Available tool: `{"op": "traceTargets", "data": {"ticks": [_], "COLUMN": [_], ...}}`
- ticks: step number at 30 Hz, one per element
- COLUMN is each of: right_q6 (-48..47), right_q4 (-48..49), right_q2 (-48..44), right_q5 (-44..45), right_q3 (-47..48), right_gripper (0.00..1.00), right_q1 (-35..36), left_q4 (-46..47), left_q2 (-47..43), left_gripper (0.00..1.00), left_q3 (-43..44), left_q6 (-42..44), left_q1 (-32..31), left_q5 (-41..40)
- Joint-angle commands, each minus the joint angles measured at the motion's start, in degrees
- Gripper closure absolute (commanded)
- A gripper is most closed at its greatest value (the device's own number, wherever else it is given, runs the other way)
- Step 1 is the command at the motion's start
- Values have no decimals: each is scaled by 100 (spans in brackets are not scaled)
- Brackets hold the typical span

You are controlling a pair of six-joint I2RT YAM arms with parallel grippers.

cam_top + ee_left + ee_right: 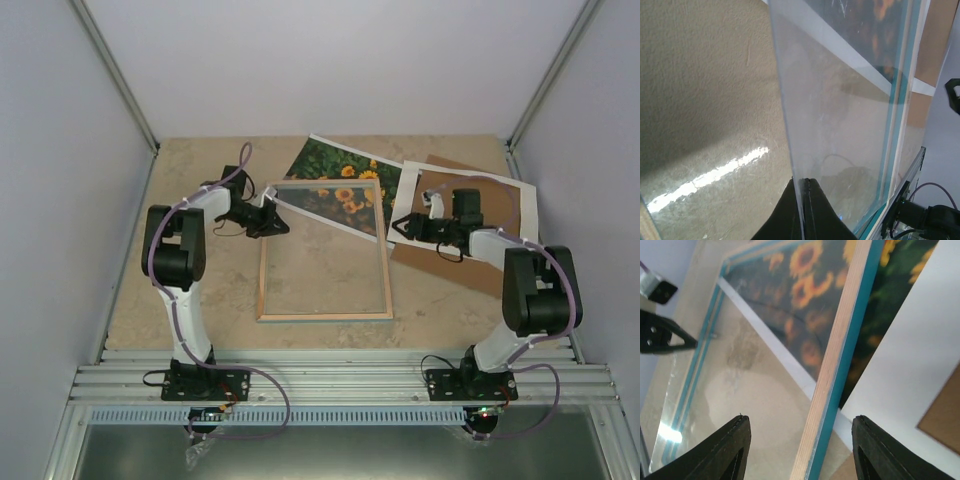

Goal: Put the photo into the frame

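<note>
Left jaws gripping clear pane, beige table (440, 312), walls (340, 60)

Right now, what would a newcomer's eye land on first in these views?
The big frame sits mid-table, wood back up, its far end overlapping the photo of orange flowers. The left end effector is pinched shut on the clear pane's left edge, while the right end effector is just to the right of the right rail with its jaws open.
</note>
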Motion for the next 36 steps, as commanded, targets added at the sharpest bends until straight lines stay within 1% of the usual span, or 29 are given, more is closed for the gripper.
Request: {"op": "traceTargets", "data": {"ticks": [1, 6, 10, 20, 29, 36], "right_q6": [-306, -365, -378, -471, -469, -473], "right_q4": [-336, -488, -523, -550, -527, -531], "right_q2": [427, 791, 893, 799, 718, 710], "right_q5": [42, -14, -25, 115, 119, 140], "right_q3": [165, 346, 434, 418, 391, 408], "right_gripper": [43, 43, 44, 45, 45, 45], "right_q1": [291, 488, 536, 545, 550, 545], "left_q4": [-147, -142, -151, -306, -424, -689], "left_q2": [151, 199, 241, 472, 615, 650], "left_gripper": [100, 100, 100, 100, 100, 100], "left_q3": [101, 115, 143, 301, 421, 440], "left_q6": [138, 150, 132, 123, 131, 193], "left_q1": [31, 32, 31, 39, 36, 37], "left_q5": [-98, -96, -273, -731, -1000, -1082]}}
